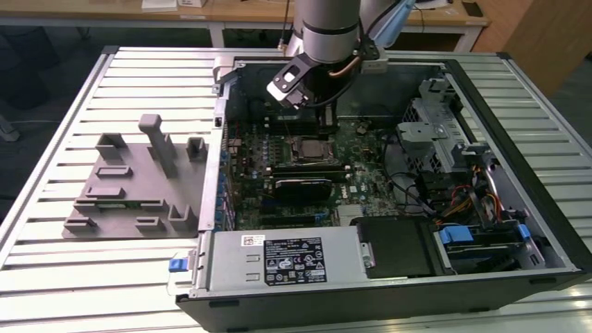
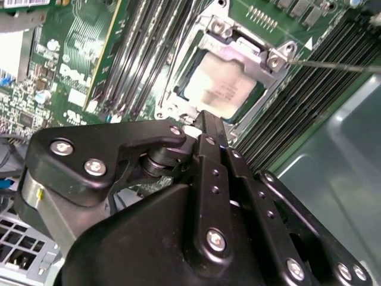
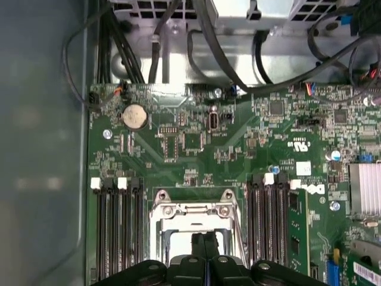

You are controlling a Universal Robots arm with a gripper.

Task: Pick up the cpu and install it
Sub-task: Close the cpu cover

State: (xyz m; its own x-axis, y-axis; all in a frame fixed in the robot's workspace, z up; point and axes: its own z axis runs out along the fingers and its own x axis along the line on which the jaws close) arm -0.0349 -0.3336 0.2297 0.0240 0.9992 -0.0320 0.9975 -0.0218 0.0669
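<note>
In the socket at the middle of the motherboard [image 3: 178,143], we find the cpu [image 2: 223,89], its pale silver top facing up. It lies flat and square inside the metal socket frame [image 2: 238,44], which surrounds it on all sides in the second wrist view. In the exterior view the same pale square sits in the board's centre.

Just beside one edge of the chip stands the claw [image 2: 205,119]. Its two fingers [image 3: 198,247] are pressed together with only a seam between them, and we see nothing gripped. We cannot tell whether the tips touch the chip or the frame or hang just above them.

A thin metal rod [image 2: 339,67] runs out from one corner of the frame. It may be the socket's lever, but we cannot say whether it is latched.

Rows of dark memory slots [image 2: 149,53] flank the socket on both sides. The board lies in the floor of an open computer case [image 1: 370,305], and the arm [image 1: 328,28] reaches down into it from the far side.

The grey holder blocks [image 1: 129,184] stand well apart from the case, on the slatted bench [image 1: 55,277] toward the exterior view's left. We make out no chip on them.

We judge the work far along. The chip is out of any holder, out of the claw and seated in its socket. What we cannot confirm is that the frame is clamped down and the socket locked.
</note>
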